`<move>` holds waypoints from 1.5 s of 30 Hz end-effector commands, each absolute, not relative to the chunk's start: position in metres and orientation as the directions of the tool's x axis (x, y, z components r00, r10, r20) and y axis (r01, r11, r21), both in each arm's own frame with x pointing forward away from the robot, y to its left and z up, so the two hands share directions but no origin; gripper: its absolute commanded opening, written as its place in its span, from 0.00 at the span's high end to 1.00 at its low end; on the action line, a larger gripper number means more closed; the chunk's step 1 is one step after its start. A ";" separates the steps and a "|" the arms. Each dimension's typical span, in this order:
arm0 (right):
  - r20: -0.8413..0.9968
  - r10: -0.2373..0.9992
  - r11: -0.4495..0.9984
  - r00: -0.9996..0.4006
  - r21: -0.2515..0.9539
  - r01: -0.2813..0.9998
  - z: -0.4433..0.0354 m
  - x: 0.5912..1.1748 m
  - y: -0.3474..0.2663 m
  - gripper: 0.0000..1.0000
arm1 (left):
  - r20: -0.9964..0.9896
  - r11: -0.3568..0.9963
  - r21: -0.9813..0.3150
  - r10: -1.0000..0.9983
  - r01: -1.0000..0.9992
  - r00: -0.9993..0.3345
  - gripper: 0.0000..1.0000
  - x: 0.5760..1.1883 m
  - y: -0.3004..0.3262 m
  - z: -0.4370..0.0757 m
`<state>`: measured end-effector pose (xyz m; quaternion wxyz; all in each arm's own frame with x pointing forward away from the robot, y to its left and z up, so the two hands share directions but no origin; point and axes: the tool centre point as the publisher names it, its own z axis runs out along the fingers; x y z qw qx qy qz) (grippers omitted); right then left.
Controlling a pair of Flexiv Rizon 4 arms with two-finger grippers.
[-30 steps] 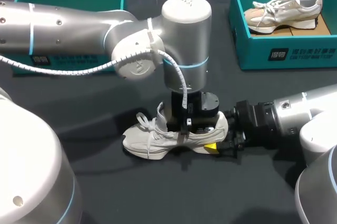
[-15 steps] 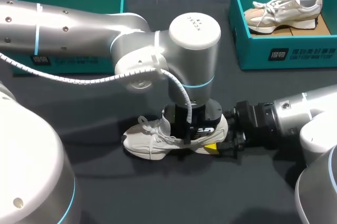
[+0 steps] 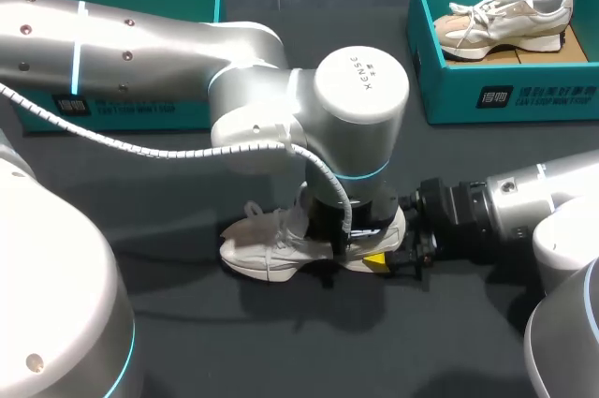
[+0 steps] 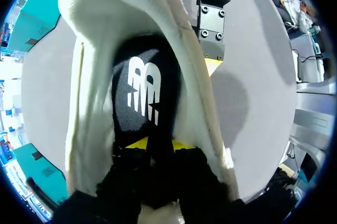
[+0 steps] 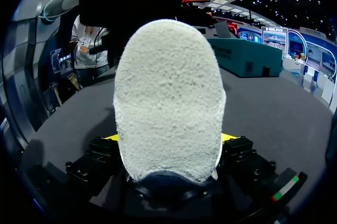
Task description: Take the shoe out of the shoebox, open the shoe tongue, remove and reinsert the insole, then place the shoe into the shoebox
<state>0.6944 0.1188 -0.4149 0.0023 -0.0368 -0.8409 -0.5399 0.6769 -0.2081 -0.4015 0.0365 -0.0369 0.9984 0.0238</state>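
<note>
Dark counter under diffuse light.
Surface is matte charcoal, cloth-like, with no pattern or seams showing. Shadows on it are soft-edged and pool around the middle, with a fainter one trailing toward the near side. In the left wrist view the same surface reads lighter grey, with one soft shadow patch on it.

Sneaker, lower centre: off-white woven cloth upper, matt. Heel: nubbly, rough cloth. Insole: black fabric, smooth, matt, with white print. Left arm: silver metal-look shell, satin sheen. Shoebox, upper right: teal card, matt. Desk: dark, matt, cloth-like.
</note>
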 end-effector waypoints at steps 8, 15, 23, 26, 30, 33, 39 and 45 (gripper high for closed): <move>0.044 0.058 0.419 -0.997 0.906 0.064 -0.414 0.692 0.120 1.00 | -0.001 0.996 -0.006 -0.089 -0.089 -0.996 1.00 0.697 -0.196 -0.404; 0.044 0.058 0.419 -0.997 0.906 0.064 -0.414 0.692 0.120 1.00 | 0.062 0.990 -0.122 -0.061 -0.068 -0.996 1.00 0.679 -0.186 -0.381; 0.044 0.058 0.419 -0.997 0.906 0.064 -0.414 0.692 0.120 1.00 | 0.139 0.961 -0.252 -0.082 -0.115 -0.987 1.00 0.675 -0.174 -0.357; 0.044 0.058 0.419 -0.997 0.906 0.064 -0.414 0.692 0.120 1.00 | 0.151 0.953 -0.273 -0.089 -0.128 -0.984 1.00 0.676 -0.172 -0.353; 0.044 0.058 0.419 -0.997 0.906 0.064 -0.414 0.692 0.120 1.00 | 0.177 0.943 -0.304 -0.087 -0.138 -0.980 1.00 0.677 -0.171 -0.348; 0.044 0.058 0.419 -0.997 0.906 0.064 -0.414 0.692 0.120 1.00 | 0.186 0.934 -0.326 -0.088 -0.146 -0.979 1.00 0.676 -0.169 -0.344; 0.044 0.058 0.419 -0.997 0.906 0.064 -0.414 0.692 0.120 1.00 | 0.201 0.921 -0.357 -0.085 -0.154 -0.976 1.00 0.678 -0.173 -0.336; 0.044 0.058 0.419 -0.997 0.906 0.064 -0.414 0.692 0.120 1.00 | 0.151 0.914 -0.388 -0.067 -0.121 -0.986 1.00 0.675 -0.193 -0.322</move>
